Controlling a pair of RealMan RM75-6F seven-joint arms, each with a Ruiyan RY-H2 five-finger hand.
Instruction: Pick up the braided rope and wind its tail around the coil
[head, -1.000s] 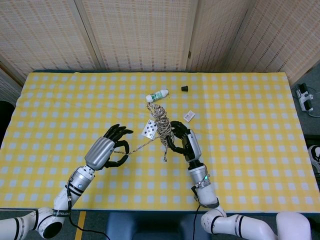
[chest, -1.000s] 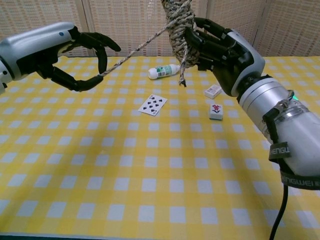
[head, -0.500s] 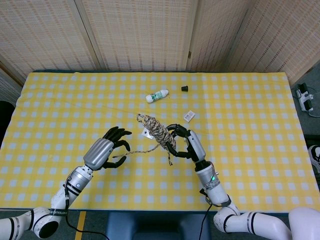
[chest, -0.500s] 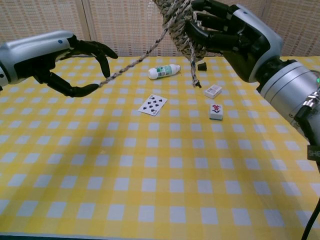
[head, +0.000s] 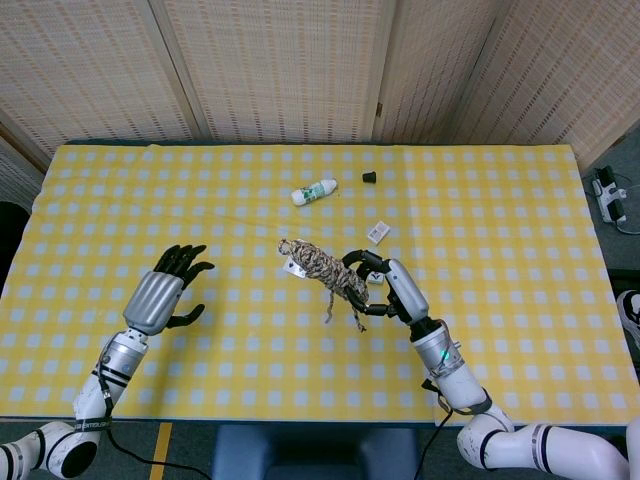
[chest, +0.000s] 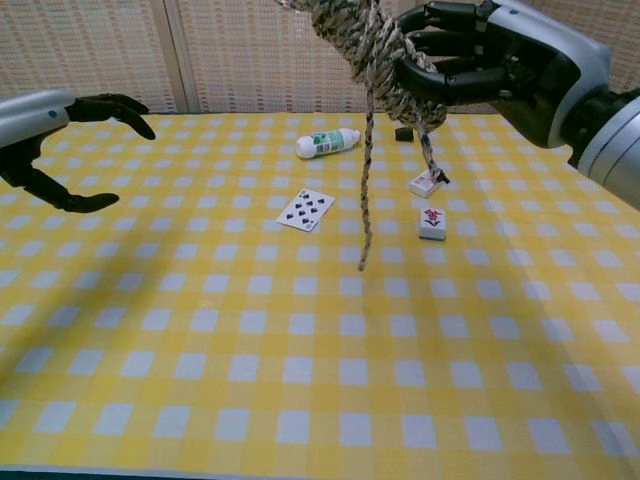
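Holding the rope (chest: 372, 50) up in right hand (chest: 490, 60); tail hangs loose. Left hand (head: 160, 298) wide, empty; should grab tail next.

Home-like room — checked tablecloth (head: 500, 200), woven screens (head: 280, 60)

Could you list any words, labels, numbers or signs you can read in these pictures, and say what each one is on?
No text can be read.
Small white bottle: green label, print too blurred.
Playing card: black pips, corner index too small.
Mahjong tile: red and green mark, not legible.
Small white box: nothing legible.
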